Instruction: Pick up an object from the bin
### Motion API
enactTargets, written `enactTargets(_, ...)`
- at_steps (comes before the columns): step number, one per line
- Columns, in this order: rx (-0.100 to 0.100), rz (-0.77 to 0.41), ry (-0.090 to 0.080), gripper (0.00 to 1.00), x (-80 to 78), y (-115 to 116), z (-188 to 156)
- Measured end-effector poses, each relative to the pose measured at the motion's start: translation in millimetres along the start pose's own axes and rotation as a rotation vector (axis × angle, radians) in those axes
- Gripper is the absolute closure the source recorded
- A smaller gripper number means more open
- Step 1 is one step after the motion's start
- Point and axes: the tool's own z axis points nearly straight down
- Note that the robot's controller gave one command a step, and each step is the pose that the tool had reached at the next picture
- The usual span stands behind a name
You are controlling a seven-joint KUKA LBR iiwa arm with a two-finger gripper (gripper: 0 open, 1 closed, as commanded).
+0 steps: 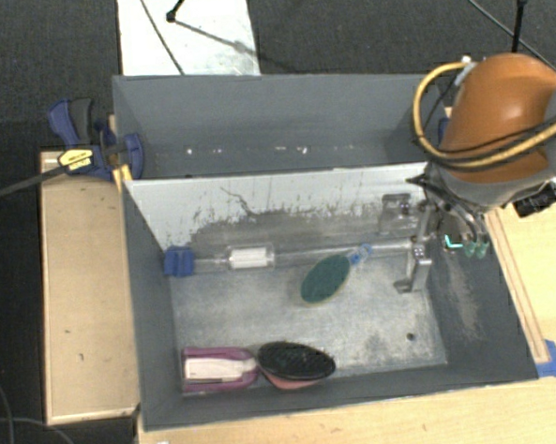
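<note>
Nearest thing: a green oval brush (325,279), a flat, matte, dull-green pad on a short, pale-blue handle. It lies on the bin floor, right of centre, with the handle slanting up and right.
End effector: the end effector (413,272) is bare grey metal, angular and shiny. It stands low in the right part of the bin, just to the right of the brush's handle tip. Whether it touches the handle cannot be told.
End effector state: it cannot be told if it is apart or together, and nothing is seen clamped in it.
Arm pose: the wrist reaches in over the right rim. It sits under a smooth, rounded orange cover (501,104), with yellow and black cables (428,113) looped around it.
Clear tube: a clear tube (247,258), round and see-through with a blue cap on its left end, lies level along the back of the floor, left of the brush.
Hairbrush: a hairbrush (296,363) with an oval head of dark bristles in a pink body lies against the front wall. Its left end is purple and white.
Bin: the bin (253,115) has plain grey metal walls and a floor scuffed and speckled with wear.
</note>
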Motion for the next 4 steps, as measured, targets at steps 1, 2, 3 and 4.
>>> enactTargets(1,-0.002,-0.212,-0.001,0.0,-19.8,63,89)
enactTargets(2,-0.001,-0.107,0.001,0.0,-35.9,67,162)
enactTargets(3,0.0,-0.109,-0.004,1.0,-37.6,67,158)
enactTargets(4,0.0,-0.137,-0.014,1.0,-25.6,86,13)
